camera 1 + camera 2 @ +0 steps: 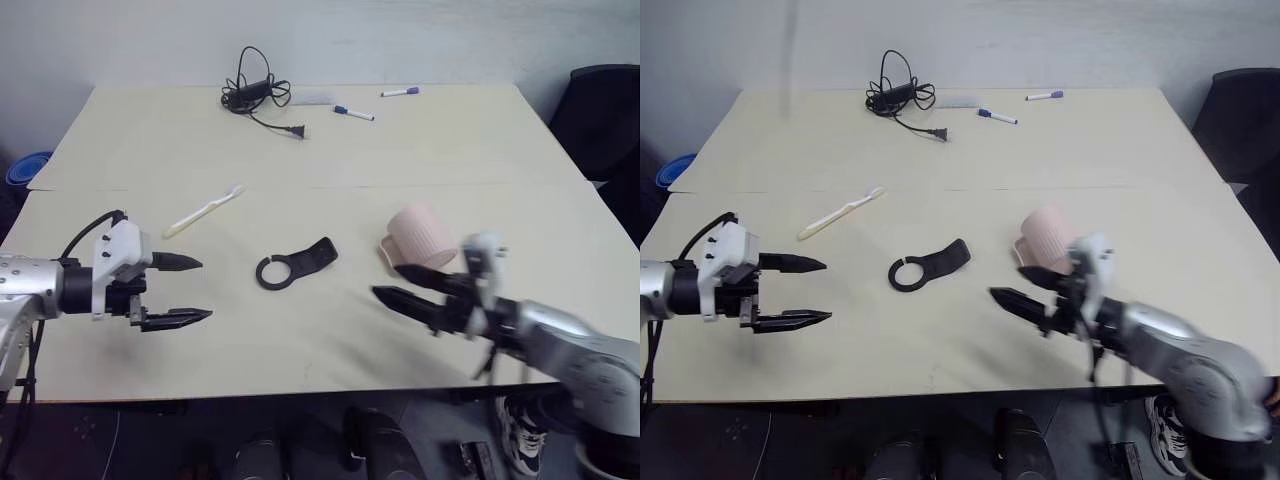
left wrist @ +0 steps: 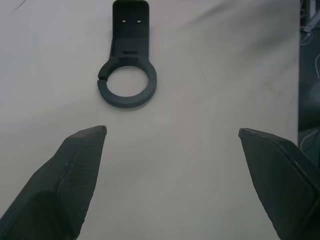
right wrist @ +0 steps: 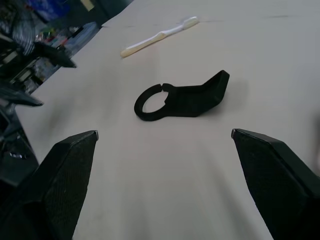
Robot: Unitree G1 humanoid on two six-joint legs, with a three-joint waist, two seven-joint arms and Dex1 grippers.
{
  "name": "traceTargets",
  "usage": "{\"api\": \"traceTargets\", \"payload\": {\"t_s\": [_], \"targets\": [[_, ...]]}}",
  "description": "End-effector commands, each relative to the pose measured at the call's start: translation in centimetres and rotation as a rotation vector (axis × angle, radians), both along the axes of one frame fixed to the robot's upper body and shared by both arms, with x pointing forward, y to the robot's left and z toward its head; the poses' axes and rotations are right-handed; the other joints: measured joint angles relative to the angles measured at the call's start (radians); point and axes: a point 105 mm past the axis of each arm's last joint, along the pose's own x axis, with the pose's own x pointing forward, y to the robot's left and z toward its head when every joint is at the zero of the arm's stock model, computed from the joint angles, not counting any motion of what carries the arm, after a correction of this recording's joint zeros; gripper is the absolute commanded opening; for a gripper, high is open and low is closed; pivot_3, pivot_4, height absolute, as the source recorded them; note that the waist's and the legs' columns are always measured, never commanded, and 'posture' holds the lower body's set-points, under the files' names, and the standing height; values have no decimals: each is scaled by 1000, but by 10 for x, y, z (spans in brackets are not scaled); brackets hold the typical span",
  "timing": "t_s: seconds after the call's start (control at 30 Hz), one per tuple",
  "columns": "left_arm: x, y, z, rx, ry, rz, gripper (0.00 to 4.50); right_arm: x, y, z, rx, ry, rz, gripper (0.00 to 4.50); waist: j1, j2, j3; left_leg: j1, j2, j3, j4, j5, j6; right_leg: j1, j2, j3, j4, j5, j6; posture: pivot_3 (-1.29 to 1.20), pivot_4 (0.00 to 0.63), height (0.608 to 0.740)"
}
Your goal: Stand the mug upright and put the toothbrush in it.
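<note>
While the mug [image 1: 421,237] lies tipped near the table's [image 1: 300,340] right edge, just beyond the right end effector [image 1: 412,290], the toothbrush [image 1: 204,211] lies diagonally beyond the left end effector [image 1: 185,290]; both stand fully open and empty.

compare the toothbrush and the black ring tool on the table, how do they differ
The toothbrush is cream-white, slim and straight; the black ring tool is dark, flat and wider, ending in an open ring. The toothbrush lies nearer the left gripper; the ring tool lies mid-table, between toothbrush and mug. Both rest flat on the table, untouched.
</note>
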Motion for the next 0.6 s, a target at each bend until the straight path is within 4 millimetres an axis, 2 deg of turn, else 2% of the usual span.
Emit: {"api": "traceTargets", "payload": {"t_s": [0.03, 0.17, 0.33, 0.47, 0.57, 0.6], "targets": [[-6, 0, 17, 8, -28, -21, 4500, 24, 13, -12, -38, 45, -81, 4463, 0, 0, 0, 0, 0, 0, 0, 0, 0, 0, 0, 0, 1, 0, 0, 0, 150, 740], [-7, 0, 20, 26, -45, -17, 4500, 57, 26, -28, -33, 112, -160, 4463, 0, 0, 0, -2, 0, 0, 0, 0, 1, 0, 2, 0, 3, 0, 0, 0, 150, 740], [-8, -3, 17, 45, -62, -16, 4500, 81, 48, -22, 51, 121, -137, 4463, -2, 0, 0, -2, 0, 0, 0, 1, 1, -1, 2, 0, 3, 0, 0, 0, 150, 740], [-7, -6, 15, 41, -76, -12, 4500, 99, 56, -26, 52, 122, -163, 4463, -5, 0, 0, -2, 0, -1, 0, 1, 1, -1, 2, 0, 3, 0, 0, 0, 150, 740], [-5, -7, 16, 31, -90, -8, 4500, 101, 64, -27, 62, 132, -141, 3935, -6, 0, 0, -2, 0, -1, 0, 1, 1, -1, 2, 1, 3, 0, 0, 0, 150, 740], [-5, -8, 16, 29, -92, -6, 4500, 100, 65, -27, 64, 132, -135, 3609, -6, 0, 0, -2, 1, -1, 0, 1, 1, -1, 2, 1, 3, 0, 0, 0, 150, 740]]}}
